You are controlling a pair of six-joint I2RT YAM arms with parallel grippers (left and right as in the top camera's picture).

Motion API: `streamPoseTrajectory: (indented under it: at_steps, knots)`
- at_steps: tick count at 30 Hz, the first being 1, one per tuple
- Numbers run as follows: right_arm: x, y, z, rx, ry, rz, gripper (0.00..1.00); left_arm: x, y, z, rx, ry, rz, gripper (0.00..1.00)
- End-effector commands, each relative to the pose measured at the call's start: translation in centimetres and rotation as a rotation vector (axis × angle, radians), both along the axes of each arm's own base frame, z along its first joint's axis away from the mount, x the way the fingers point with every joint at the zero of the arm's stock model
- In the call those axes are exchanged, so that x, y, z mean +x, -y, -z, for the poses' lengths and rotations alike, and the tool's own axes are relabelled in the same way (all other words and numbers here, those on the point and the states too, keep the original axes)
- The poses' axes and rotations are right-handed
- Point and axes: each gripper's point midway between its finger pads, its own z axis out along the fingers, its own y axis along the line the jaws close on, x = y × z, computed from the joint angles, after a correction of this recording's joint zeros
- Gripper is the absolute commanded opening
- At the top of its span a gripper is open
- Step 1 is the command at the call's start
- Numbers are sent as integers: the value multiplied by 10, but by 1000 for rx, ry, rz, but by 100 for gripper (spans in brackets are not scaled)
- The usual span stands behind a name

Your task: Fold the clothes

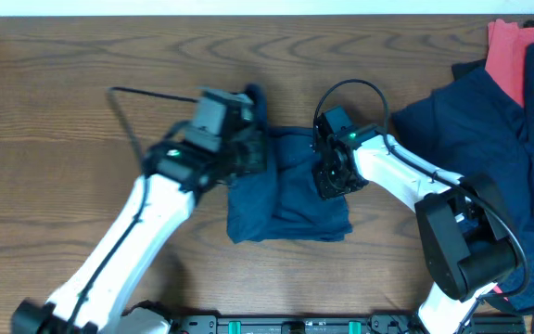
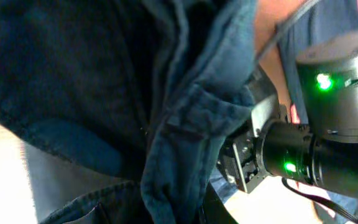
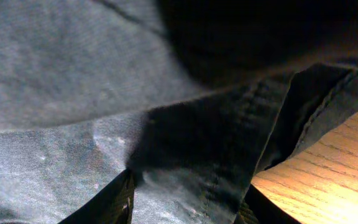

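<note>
Wood-grain brown runs across the whole table (image 1: pixel 63 111), and a pale strip lines its far edge. The navy garment (image 1: pixel 286 213) lies near the table's middle, bunched into a rough block with its far part lifted.

Your left gripper (image 1: pixel 248 153) sits at the garment's far-left corner, buried in cloth. The left wrist view shows your right gripper beyond denim-like folds and a stitched seam up close, so you cannot tell whether the left fingers are apart or pinched.

Your right gripper (image 1: pixel 334 176) presses down on the garment's right side. In the right wrist view a seamed fold runs between its two dark fingers (image 3: pixel 120 202), with lit wood just right of the fold. You cannot tell whether they grip the fold.

Right of the garment, well apart from it, a pile of navy clothes (image 1: pixel 489 139) spreads to the table's edge. A coral-red piece (image 1: pixel 506 56) lies at the pile's far end.
</note>
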Motion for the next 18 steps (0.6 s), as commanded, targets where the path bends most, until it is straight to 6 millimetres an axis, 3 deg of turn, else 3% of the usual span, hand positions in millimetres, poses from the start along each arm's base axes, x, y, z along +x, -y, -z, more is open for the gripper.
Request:
streamPoseTrajectory:
  at_steps: [1, 4, 5, 7, 10, 14, 18]
  knots:
    - [-25, -5, 26, 0, -109, -12, 45, 0, 32, 13, -14, -28, 54, 6]
    - [-26, -4, 26, -4, -115, -11, 45, -4, 56, 27, -17, -38, 111, 10]
    - [-26, -2, 26, -10, -116, -10, 44, -7, 63, 29, -23, -38, 130, 17]
    - [-27, 0, 24, -16, -122, -5, 44, -11, 73, 26, -43, -31, 163, 45]
    - [-21, 15, 13, -60, -110, 59, 43, -9, 71, 9, -54, 24, 184, 48]
    - [8, 62, -32, -186, 4, 215, 45, 1, 45, -35, -63, 171, 168, 51]
    - [36, 84, -93, -139, 154, 308, 47, 19, -4, -60, 1, 258, 13, 51]
